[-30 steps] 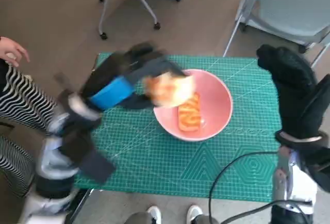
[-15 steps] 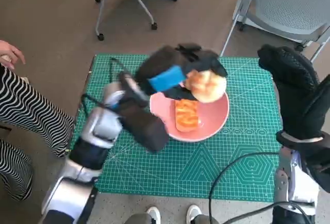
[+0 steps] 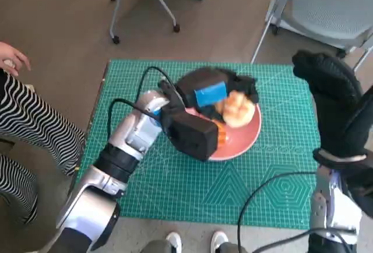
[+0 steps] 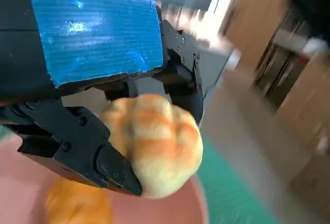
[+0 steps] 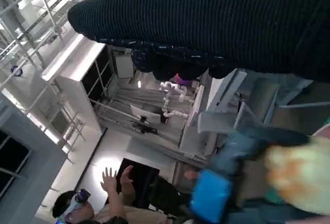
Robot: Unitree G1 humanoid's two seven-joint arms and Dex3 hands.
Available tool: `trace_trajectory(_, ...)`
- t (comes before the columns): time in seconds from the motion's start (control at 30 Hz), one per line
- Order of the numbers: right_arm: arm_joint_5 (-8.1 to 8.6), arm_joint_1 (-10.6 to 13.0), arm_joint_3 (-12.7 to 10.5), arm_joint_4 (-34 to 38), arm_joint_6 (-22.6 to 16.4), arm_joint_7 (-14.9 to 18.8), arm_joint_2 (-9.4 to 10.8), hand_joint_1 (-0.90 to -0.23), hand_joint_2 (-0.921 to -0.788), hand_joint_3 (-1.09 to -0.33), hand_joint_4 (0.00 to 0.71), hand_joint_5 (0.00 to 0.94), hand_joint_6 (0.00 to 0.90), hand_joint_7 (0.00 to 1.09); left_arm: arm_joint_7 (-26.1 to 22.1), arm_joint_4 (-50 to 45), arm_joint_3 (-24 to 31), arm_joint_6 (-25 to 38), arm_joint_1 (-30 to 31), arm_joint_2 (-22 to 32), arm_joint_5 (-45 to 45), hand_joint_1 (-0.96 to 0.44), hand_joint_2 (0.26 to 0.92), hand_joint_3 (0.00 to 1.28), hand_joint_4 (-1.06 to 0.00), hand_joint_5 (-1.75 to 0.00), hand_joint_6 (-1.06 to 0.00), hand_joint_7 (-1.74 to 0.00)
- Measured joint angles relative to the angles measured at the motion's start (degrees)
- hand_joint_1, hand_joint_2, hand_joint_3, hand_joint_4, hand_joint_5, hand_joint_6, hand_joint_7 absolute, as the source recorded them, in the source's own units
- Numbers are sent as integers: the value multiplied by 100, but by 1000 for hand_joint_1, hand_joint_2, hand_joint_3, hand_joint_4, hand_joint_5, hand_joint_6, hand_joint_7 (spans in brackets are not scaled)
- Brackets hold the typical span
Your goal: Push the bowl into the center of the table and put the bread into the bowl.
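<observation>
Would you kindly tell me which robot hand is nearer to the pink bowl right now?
The left robot hand: it holds the bread roll just over the pink bowl. The right robot hand is raised off to the bowl's side, apart from it.

The left hand (image 3: 213, 92) holds the bread (image 3: 236, 108) over the pink bowl (image 3: 247, 136).

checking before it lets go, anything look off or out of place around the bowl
Nothing stands out. The pink bowl sits flat on the green mat. An orange piece lies in it. The left hand holds the bread roll, whole, over the bowl.
</observation>
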Motion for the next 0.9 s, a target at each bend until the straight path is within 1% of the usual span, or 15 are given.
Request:
trace_trajectory(0.17,-4,8,-16,-15,16,-9,0,-695,-921,-701,183,1,67,547,-244,-22,-22,114,0,28,-22,-265,815,12,-127,-14,-242,-218)
trace_trajectory(0.23,-7,8,-25,-16,19,-17,-1,-695,-921,-701,183,1,66,548,-349,-41,-13,98,0,69,-61,-278,806,6,-81,-5,-212,-185)
trace_trajectory(0.37,-14,7,-31,-19,24,-37,0,-697,-921,-701,182,1,65,549,-687,-98,43,109,1,177,-258,-278,785,1,-24,-1,-163,-144)
trace_trajectory(0.53,-18,2,-31,-18,25,-56,0,-697,-921,-701,182,1,65,551,-1205,-246,291,259,1,291,-705,-265,760,0,-3,1,-138,-120)
trace_trajectory(0.6,-19,-7,-28,-18,26,-58,0,-698,-921,-700,183,1,65,551,-1426,-324,474,382,2,353,-976,-259,751,0,-1,1,-133,-115)
trace_trajectory(0.73,-19,-23,-27,-18,40,-76,0,-697,-921,-700,183,1,65,552,-1693,-552,880,615,3,479,-1484,-264,743,1,1,1,-124,-102)
trace_trajectory(0.87,-19,-70,-26,-18,61,-104,0,-697,-921,-701,183,1,64,553,-1855,-866,1344,805,16,579,-2093,-331,753,6,1,1,-124,-95)
trace_trajectory(0.9,-19,-87,-25,-17,64,-106,0,-697,-921,-701,183,1,64,553,-1870,-922,1478,813,21,588,-2281,-370,773,16,1,1,-128,-95)
